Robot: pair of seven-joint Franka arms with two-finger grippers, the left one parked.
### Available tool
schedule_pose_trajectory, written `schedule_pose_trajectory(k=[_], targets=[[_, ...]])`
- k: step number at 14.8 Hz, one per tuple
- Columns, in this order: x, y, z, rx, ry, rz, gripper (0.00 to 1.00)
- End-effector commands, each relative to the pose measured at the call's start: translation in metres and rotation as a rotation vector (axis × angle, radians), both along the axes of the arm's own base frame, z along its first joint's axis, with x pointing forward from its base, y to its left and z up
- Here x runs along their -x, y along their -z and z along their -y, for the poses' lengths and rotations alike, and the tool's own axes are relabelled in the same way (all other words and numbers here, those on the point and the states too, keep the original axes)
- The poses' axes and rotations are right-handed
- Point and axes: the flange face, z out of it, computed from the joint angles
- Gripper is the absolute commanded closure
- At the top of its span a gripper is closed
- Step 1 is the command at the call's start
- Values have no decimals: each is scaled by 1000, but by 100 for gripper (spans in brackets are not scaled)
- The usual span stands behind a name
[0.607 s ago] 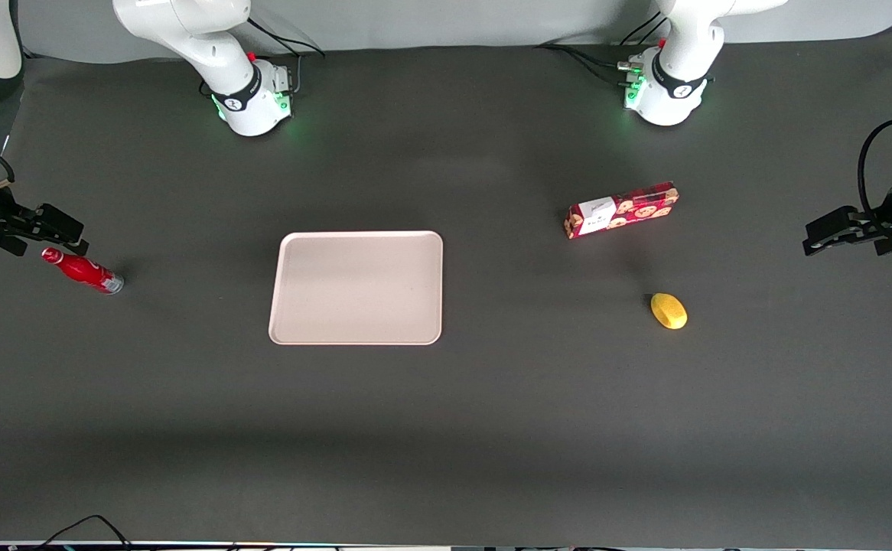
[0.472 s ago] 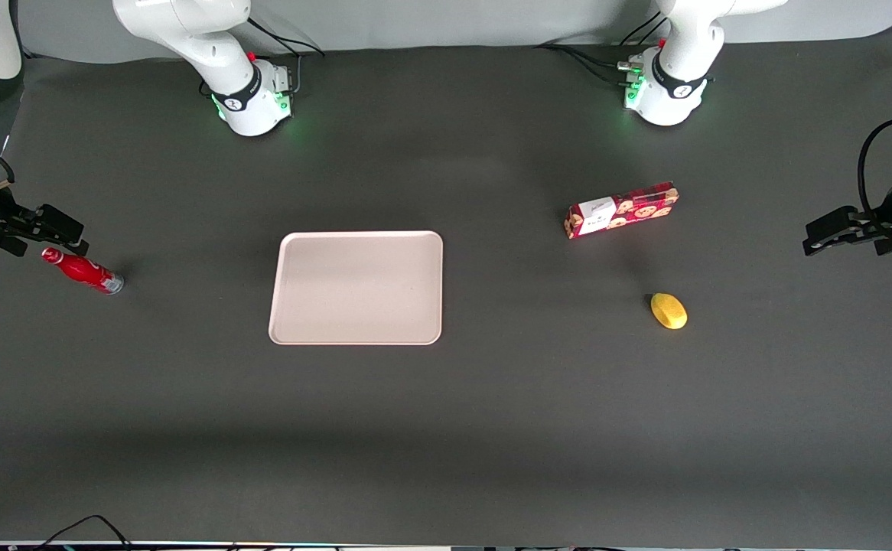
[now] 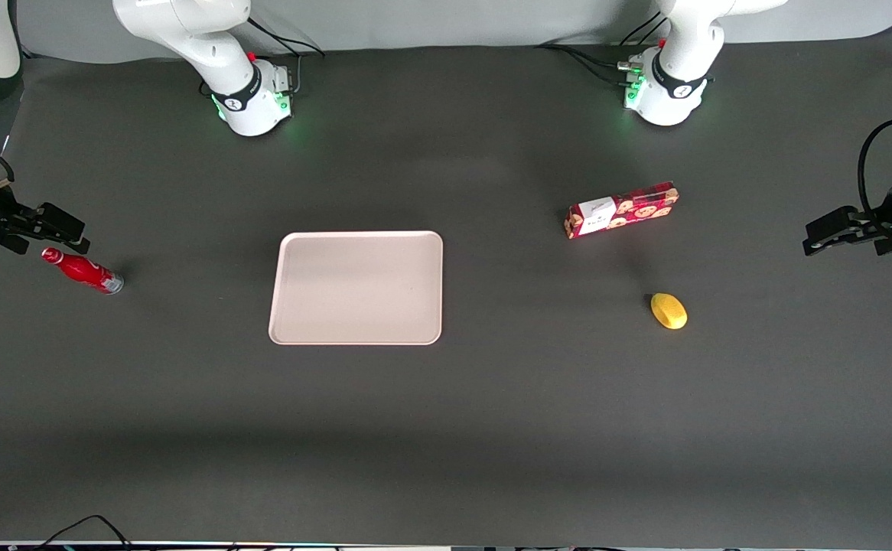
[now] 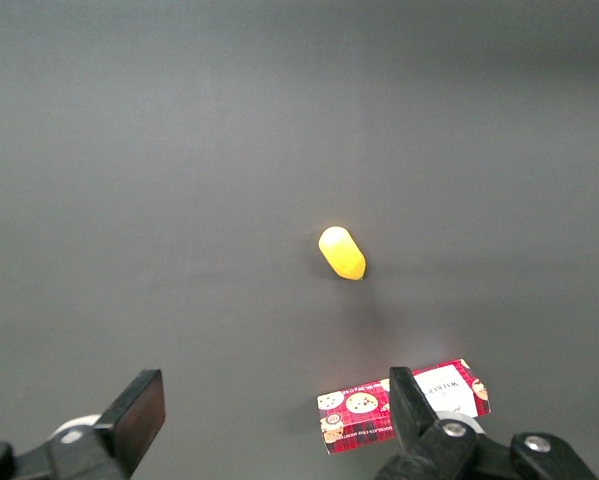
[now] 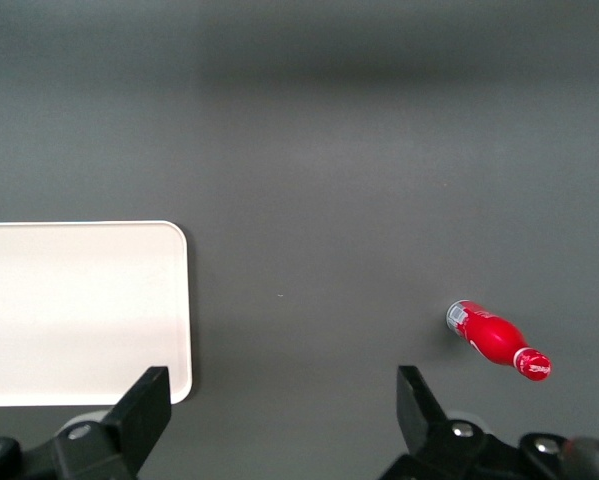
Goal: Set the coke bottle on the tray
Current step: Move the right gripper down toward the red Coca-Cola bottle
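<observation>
Nothing moved: gripper (image 3: 63, 229) open, empty, high above table; bottle lying well apart from tray (image 3: 356, 288). Centre over body before descending.

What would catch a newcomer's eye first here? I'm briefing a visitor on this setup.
Probably the big pale tray lying bare mid-table. Next, the small red coke bottle on its side toward the working arm's end, with the open gripper hovering high above the table, holding nothing. Toward the parked arm's end lie a red cookie box and, nearer the camera, a yellow lemon-like object.
</observation>
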Motion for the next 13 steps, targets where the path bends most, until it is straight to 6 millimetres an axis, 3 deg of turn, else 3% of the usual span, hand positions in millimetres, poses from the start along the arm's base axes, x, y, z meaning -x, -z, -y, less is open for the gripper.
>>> schedule_pose_trajectory(k=[1, 4, 8, 12, 13], targets=[[-3, -4, -3, -11, 21, -8, 0], [1, 1, 3, -14, 22, -47, 0], [15, 11, 48, -15, 66, -119, 0], [36, 26, 129, -34, 71, -145, 0], [41, 34, 140, -39, 90, -153, 0]])
